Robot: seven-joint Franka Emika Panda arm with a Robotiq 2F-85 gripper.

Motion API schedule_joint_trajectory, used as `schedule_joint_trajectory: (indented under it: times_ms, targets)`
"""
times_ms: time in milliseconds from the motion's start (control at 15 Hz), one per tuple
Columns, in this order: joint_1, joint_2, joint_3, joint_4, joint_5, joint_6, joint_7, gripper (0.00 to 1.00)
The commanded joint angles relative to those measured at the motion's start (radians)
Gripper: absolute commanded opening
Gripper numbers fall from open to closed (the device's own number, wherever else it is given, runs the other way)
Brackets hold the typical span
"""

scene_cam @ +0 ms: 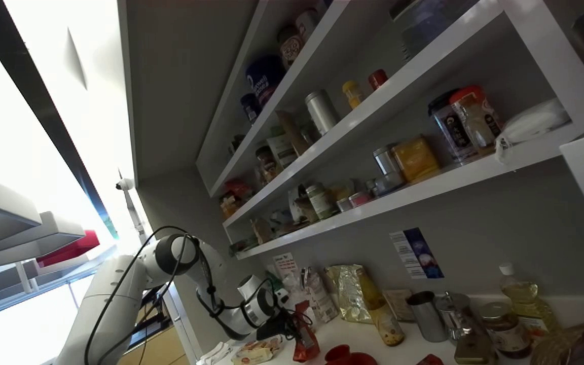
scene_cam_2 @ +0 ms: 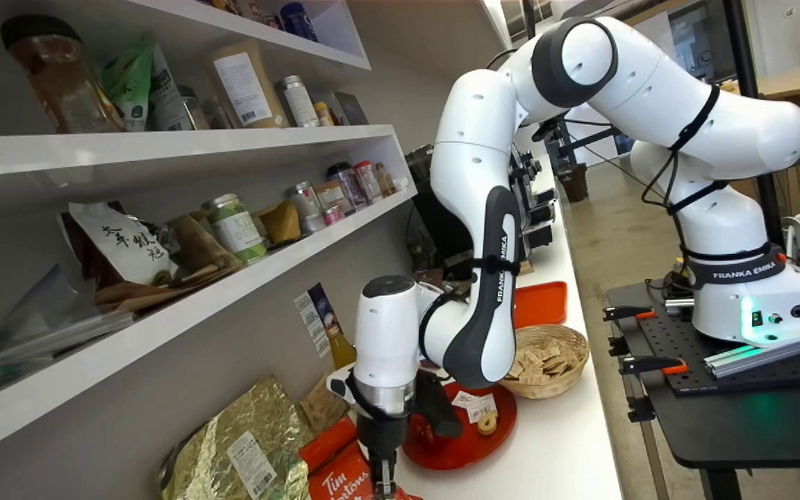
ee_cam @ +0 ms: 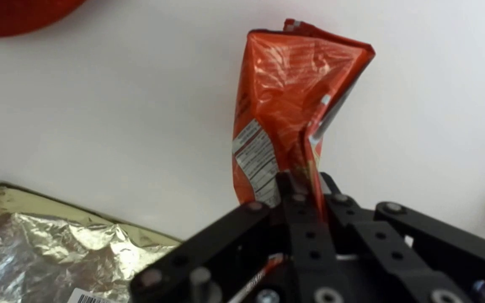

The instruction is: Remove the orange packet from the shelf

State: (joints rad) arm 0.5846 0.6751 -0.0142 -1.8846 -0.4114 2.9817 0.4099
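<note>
The orange packet, a glossy orange-red bag, shows in both exterior views (scene_cam: 306, 349) (scene_cam_2: 339, 479) and in the wrist view (ee_cam: 284, 84). It is at the white worktop (scene_cam_2: 546, 458), below the shelf; whether its base touches the worktop I cannot tell. My gripper, in both exterior views (scene_cam: 294, 330) (scene_cam_2: 382, 479), is shut on a folded edge of the packet, which runs between the two fingertips in the wrist view (ee_cam: 305, 185). The shelf, a long white board, runs above in both exterior views (scene_cam: 424, 191) (scene_cam_2: 164, 330) and holds jars and bags.
A gold foil bag (scene_cam_2: 233, 444) stands beside the packet, against the wall. A red plate (scene_cam_2: 462, 455) and a wicker basket (scene_cam_2: 546, 375) are on the worktop. A yellow bottle (scene_cam: 380, 317), a metal pitcher (scene_cam: 426, 314) and a yellow pack (scene_cam: 256, 351) also stand there.
</note>
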Motion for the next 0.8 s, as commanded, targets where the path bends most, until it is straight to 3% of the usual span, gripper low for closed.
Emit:
schedule_joint_trajectory:
  times_ms: [0, 333, 667, 733]
  targets:
    - [0.111, 0.014, -0.119, 0.014, 0.062, 0.074, 0.014, 0.02]
    - [0.123, 0.008, -0.105, -0.033, 0.172, 0.030, -0.040, 0.01]
    - [0.132, 0.019, -0.112, -0.039, 0.205, 0.031, -0.049, 0.01]
    - [0.120, 0.016, -0.098, -0.041, 0.212, 0.028, -0.058, 0.28]
